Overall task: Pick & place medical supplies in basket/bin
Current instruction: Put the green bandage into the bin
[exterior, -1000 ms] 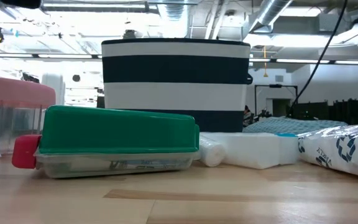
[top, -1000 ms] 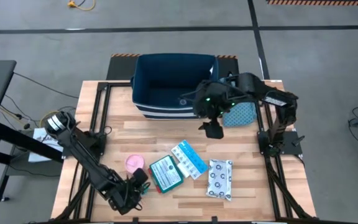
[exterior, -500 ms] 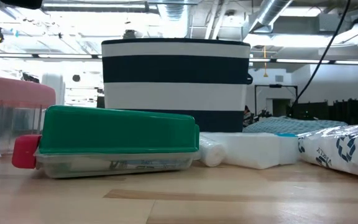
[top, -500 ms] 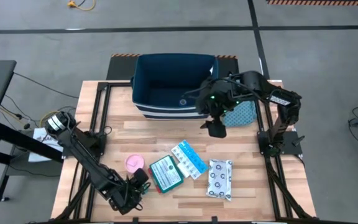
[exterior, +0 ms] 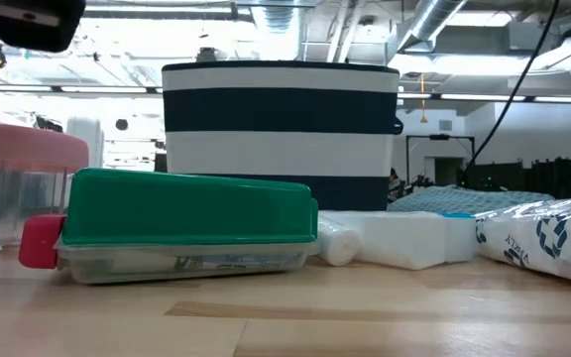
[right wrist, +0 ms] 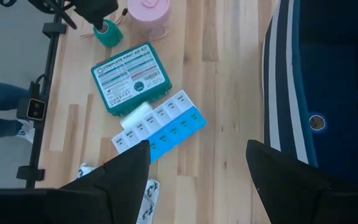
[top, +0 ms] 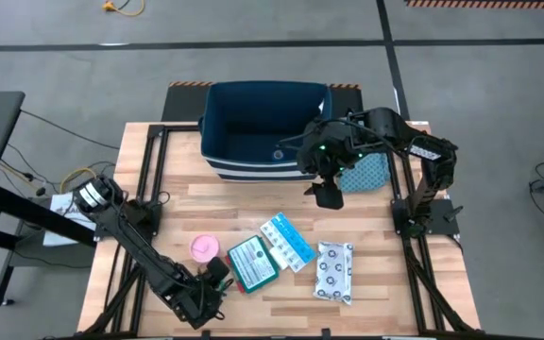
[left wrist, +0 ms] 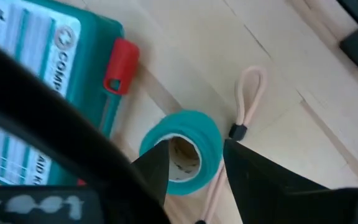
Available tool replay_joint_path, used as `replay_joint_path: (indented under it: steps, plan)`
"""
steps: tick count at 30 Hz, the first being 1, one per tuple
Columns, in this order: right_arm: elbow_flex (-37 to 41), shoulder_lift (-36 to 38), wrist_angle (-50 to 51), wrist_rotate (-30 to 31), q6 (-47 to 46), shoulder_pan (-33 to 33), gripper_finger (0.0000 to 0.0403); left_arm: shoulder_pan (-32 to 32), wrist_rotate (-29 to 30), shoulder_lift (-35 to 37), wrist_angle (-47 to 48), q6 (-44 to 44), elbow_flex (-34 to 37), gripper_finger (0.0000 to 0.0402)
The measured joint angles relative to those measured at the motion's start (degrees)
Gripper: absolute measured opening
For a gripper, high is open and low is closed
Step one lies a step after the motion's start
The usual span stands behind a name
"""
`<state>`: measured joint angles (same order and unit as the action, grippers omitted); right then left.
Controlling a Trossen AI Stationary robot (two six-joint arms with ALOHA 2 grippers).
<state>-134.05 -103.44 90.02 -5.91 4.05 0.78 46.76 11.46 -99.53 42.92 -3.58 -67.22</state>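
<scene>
My left gripper (left wrist: 191, 165) is open at the table's near left. Its fingers stand on either side of the small green tape roll (left wrist: 182, 152), which lies flat on the wood beside the teal flat box (top: 252, 263). The pink-lidded tub (top: 204, 248), the light-blue and white packet (top: 287, 241) and the white ring-patterned pouch (top: 334, 271) lie along the near half of the table. A thin pinkish loop (left wrist: 250, 93) lies next to the tape roll. My right gripper (top: 327, 194) hovers open and empty by the near right corner of the navy bin (top: 263, 130). My left gripper comes at the green tape roll (left wrist: 204, 134) from above, with one finger (left wrist: 154, 168) over its hole side and the other finger (left wrist: 244, 168) at its outer wall. Whether either finger touches the roll, I cannot tell. The roll rests on the table.
The teal dotted cloth (top: 365, 172) lies right of the bin, under my right arm. The bin stands at the far middle of the table. Bare wood shows between the bin and the row of supplies. The table frame's rails run along both sides.
My left arm has shifted a little toward the table's near edge and right, bringing its gripper closer to the teal box; part of it now shows at the low view's top left. My right gripper has moved slightly toward the table's right.
</scene>
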Motion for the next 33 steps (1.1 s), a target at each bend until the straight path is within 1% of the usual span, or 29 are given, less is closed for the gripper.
replay_joint_path:
  steps: [7, 14, 21, 23, 25, 28, 30, 31, 33]
  plan:
    - [0.0, 0.0, 0.0, 0.0, 0.4, 0.1, 0.026, 0.0, -1.1, -0.2, 2.4, -3.2, 0.0, 0.0145]
    - [0.0, 0.0, 0.0, 0.0, 0.5, 0.8, 0.026, -0.5, -2.6, -3.0, 0.6, -2.8, 0.0, 0.0144]
    - [0.0, 0.0, 0.0, -0.1, 0.5, 0.7, 0.026, -0.8, -2.6, -3.7, -0.9, -1.0, 0.0, 0.0139]
    - [0.0, 0.0, 0.0, -0.1, 0.5, 0.7, 0.026, -0.8, -2.4, -3.7, -0.9, -0.7, 0.0, 0.0127]
    - [0.0, 0.0, 0.0, -0.1, 0.2, 0.7, 0.026, -0.8, -0.9, -3.7, -1.0, -1.8, 0.0, 0.0104]
    - [0.0, 0.0, 0.0, -0.1, -1.0, 0.7, 0.026, -0.8, 2.8, -3.7, -0.9, -3.6, 0.0, 0.0056]
    - [0.0, 0.0, 0.0, 0.0, -1.0, 0.7, 0.026, -0.9, 3.7, -3.7, -1.0, -4.1, 0.0, 0.0021]
    - [0.0, 0.0, 0.0, 0.0, -1.0, 0.7, 0.026, -1.1, 3.8, -3.7, -1.1, -4.6, 0.0, 0.0014]
    - [0.0, 0.0, 0.0, 0.0, -1.0, 0.7, 0.026, -1.3, 3.9, -3.7, -1.5, -5.5, 0.0, 0.0014]
